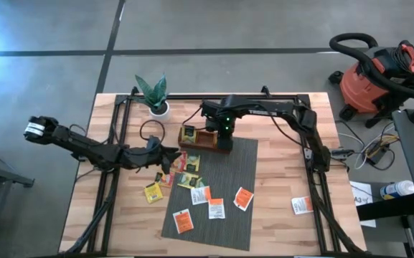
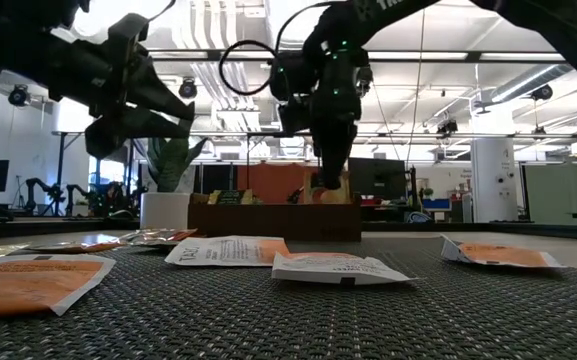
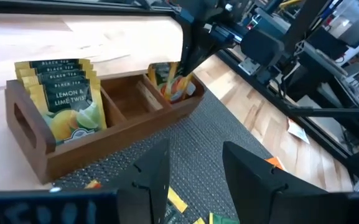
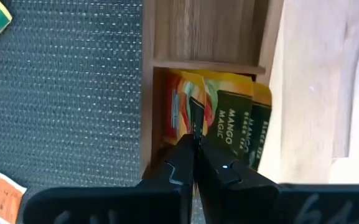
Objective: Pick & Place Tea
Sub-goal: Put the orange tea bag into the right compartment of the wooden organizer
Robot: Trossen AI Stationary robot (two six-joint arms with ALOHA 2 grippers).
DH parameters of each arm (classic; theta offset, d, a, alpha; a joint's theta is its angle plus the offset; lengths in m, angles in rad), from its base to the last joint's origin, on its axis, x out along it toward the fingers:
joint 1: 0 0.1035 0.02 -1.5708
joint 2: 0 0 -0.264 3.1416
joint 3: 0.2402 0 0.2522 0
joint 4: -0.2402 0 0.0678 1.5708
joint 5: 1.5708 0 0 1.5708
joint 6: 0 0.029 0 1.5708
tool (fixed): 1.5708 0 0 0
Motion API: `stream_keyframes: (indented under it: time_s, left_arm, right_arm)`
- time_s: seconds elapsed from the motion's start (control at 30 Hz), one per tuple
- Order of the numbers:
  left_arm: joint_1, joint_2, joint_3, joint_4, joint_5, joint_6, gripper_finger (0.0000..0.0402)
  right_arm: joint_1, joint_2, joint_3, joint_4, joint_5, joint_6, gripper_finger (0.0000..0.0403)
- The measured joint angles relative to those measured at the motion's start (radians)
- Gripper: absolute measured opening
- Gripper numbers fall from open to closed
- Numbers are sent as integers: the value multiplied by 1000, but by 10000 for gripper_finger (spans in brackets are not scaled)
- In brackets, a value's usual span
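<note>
right gripper [image 4: 195, 146] pinched on a tea sachet [image 4: 188, 115] over the tray [image 3: 114, 134]; thin, light, floppy, best gripped by its top edge. left gripper [image 3: 195, 171] held part open, empty.

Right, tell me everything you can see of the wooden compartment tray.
The wooden tray is a long brown box with dividers and a cut-out handle in its end wall. It stands level at the grey mat's far edge. One end compartment holds upright Lemon & Lime sachets, the middle is empty, the other end holds Mango Magic sachets. The right gripper, jaws shut, reaches into that end.
</note>
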Motion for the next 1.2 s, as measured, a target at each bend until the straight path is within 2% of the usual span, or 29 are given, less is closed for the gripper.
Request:
stream_keyframes:
  time_s: [0.27,0.4,0.53,0.7,1.2]
  left_arm:
    - [0,0,-2,-38,-14,1,142]
    - [0,0,-10,-39,-44,1,142]
    - [0,0,-11,-40,-56,1,142]
    - [0,0,-11,-40,-55,1,142]
    - [0,1,-11,-40,-55,1,142]
  right_arm:
    - [0,14,4,-19,16,14,9]
    - [0,13,5,-9,115,38,9]
    - [-1,10,6,-9,38,39,9]
    - [0,8,6,-9,28,57,13]
    - [0,-23,19,-14,92,64,132]
